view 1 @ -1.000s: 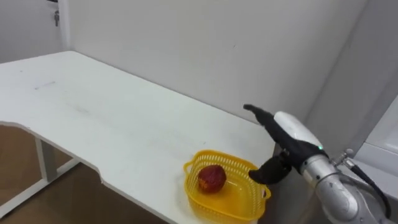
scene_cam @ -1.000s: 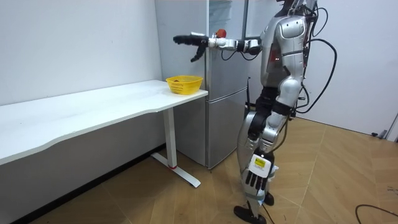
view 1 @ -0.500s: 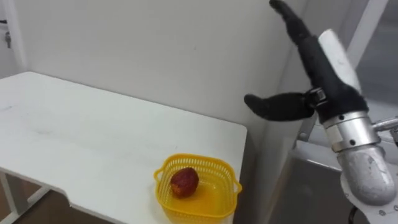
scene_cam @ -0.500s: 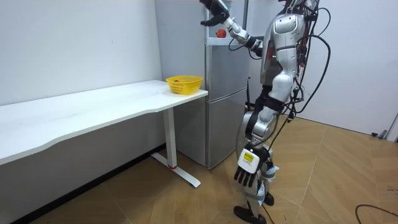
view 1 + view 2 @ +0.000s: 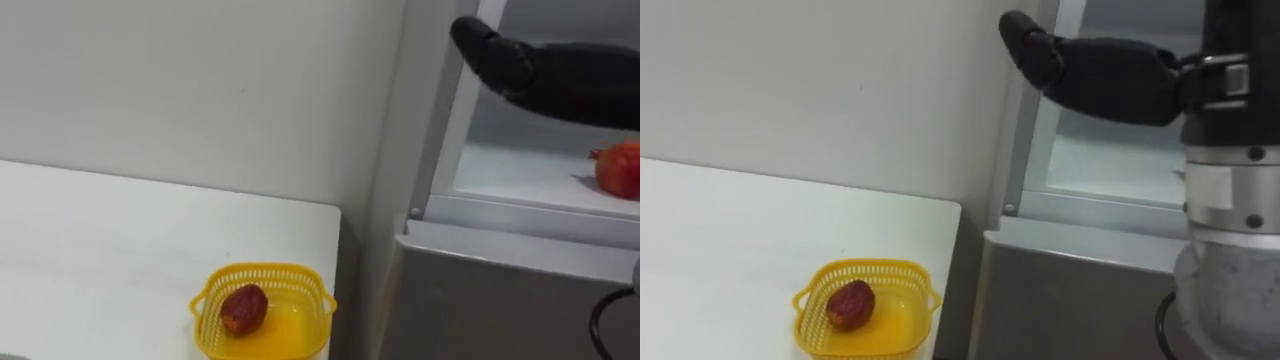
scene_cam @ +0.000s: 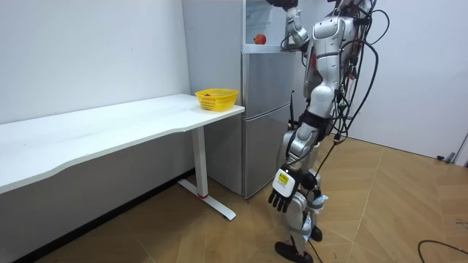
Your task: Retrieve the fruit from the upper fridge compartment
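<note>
Red fruit point(image 5: 620, 168) lies on the upper fridge shelf point(image 5: 520, 178), right edge of frame, untouched. Right hand point(image 5: 540, 70) above it, upper right, fingers stretched out, empty. Left hand point(image 6: 280, 199) hangs low, fingers relaxed. Yellow basket point(image 5: 265, 271) with a second fruit point(image 5: 243, 310) sits lower left on the white table point(image 5: 100, 230).

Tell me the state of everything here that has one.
Upper fridge: open, a red fruit on its shelf.
Lower door: shut.
Basket: upright, holding a second fruit.
Right hand: open, empty, at the upper fridge.
Left hand: open, hanging at its side.
</note>
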You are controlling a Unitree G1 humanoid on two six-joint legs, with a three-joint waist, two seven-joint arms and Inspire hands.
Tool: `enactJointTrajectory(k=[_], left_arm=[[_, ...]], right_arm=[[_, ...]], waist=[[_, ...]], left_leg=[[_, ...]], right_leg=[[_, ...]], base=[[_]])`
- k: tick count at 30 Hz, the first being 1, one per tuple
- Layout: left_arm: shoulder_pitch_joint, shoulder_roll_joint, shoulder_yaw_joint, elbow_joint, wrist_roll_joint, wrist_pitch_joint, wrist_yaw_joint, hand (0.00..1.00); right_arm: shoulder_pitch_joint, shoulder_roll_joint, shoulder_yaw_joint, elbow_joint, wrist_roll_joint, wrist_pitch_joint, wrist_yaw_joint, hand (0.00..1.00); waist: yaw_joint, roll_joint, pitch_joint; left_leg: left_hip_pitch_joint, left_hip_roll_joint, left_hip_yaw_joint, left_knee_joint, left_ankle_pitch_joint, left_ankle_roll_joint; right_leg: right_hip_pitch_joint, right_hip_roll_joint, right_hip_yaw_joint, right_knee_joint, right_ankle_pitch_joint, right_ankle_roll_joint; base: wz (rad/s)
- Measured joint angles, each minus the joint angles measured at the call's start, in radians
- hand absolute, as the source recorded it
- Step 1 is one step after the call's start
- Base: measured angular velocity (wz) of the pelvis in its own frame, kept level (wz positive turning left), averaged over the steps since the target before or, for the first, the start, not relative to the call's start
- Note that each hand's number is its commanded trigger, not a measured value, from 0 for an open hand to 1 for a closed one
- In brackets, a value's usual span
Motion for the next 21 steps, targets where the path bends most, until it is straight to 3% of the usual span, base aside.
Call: enactJointTrajectory(k=[7,12,16,21], left_arm=[[-0.016,0.002,-0.003,0.023,0.000,-0.009,-0.005,0.00],[-0.023,0.003,-0.004,0.015,0.000,-0.009,-0.005,0.00],[-0.023,0.003,-0.004,0.016,0.000,-0.009,-0.007,0.00],[-0.026,0.003,-0.003,0.015,0.000,-0.009,-0.006,0.00]], right_arm=[[0.001,-0.001,-0.038,0.018,-0.002,-0.027,-0.084,0.00],[0.001,-0.015,-0.075,0.054,-0.001,-0.021,-0.107,0.00],[0.015,-0.040,-0.081,0.097,0.007,-0.023,-0.113,0.00],[0.067,-0.040,-0.093,0.178,0.005,-0.015,-0.103,0.00]], waist=[[-0.036,0.008,0.0042],[-0.040,-0.008,0.0094],[-0.046,-0.017,0.0067],[-0.046,-0.019,0.0045]], left_leg=[[0.014,0.006,0.034,-0.006,0.000,-0.001],[0.017,0.004,0.043,-0.008,-0.001,0.000],[0.016,0.005,0.041,-0.007,-0.001,0.000],[0.016,0.006,0.039,-0.004,-0.001,0.000]], right_leg=[[-0.006,0.004,0.031,0.002,0.000,-0.001],[-0.013,0.010,0.046,-0.001,0.000,-0.001],[-0.012,0.012,0.045,-0.003,0.000,0.000],[-0.011,0.012,0.045,-0.001,0.000,-0.001]], base=[[-0.13],[-0.07],[0.00],[0.00]])
